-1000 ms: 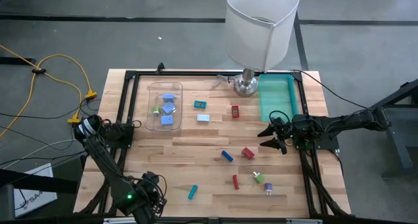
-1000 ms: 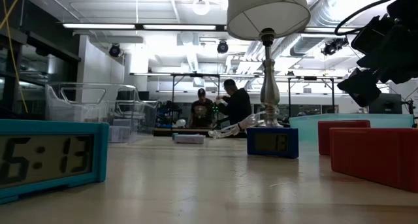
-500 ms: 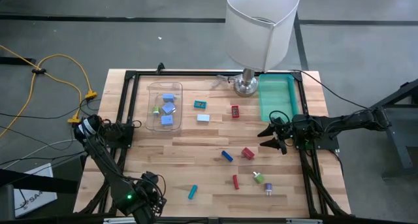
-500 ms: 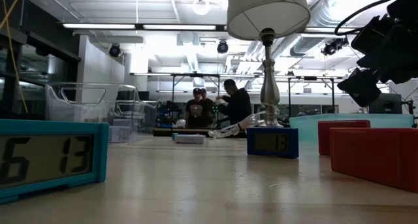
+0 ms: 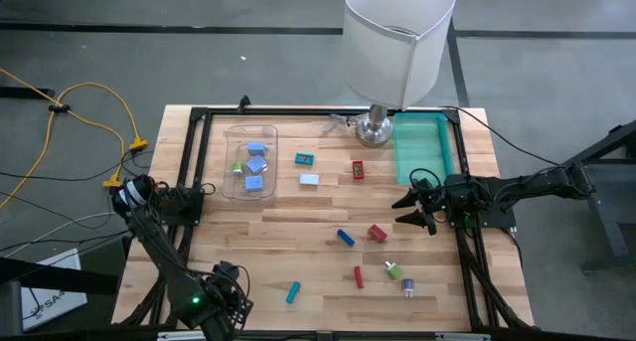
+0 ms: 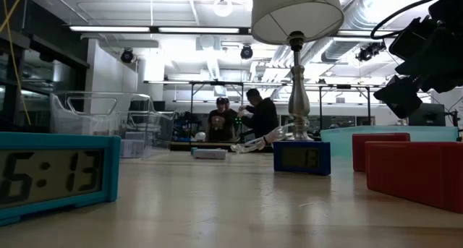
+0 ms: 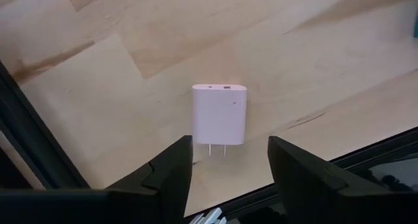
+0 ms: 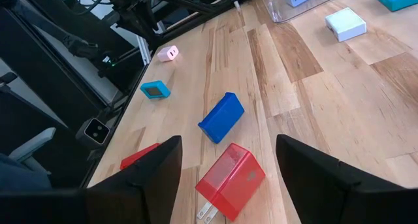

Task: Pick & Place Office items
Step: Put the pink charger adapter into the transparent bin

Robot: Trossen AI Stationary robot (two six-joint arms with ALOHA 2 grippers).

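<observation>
A pale pink wall charger [image 7: 219, 115] lies flat on the wood near the table's front left corner, prongs toward my left gripper [image 7: 228, 142]. That gripper points down over it, open, one finger on each side and clear of it. In the high view the left gripper [image 5: 227, 299] hides the charger. The right wrist view also shows the charger [image 8: 168, 53], far off. My right gripper [image 5: 409, 210] waits open at the right edge, aimed at a red charger [image 8: 230, 178] and a dark blue block [image 8: 221, 117]. Other small office items lie scattered across the table's middle.
A clear bin [image 5: 250, 160] holding light blue blocks stands at the back left. A teal tray [image 5: 422, 150] and a white-shaded lamp [image 5: 396, 43] stand at the back right. A black frame rail [image 7: 39, 152] runs close beside the charger. A teal clock [image 6: 54, 172] sits near the front edge.
</observation>
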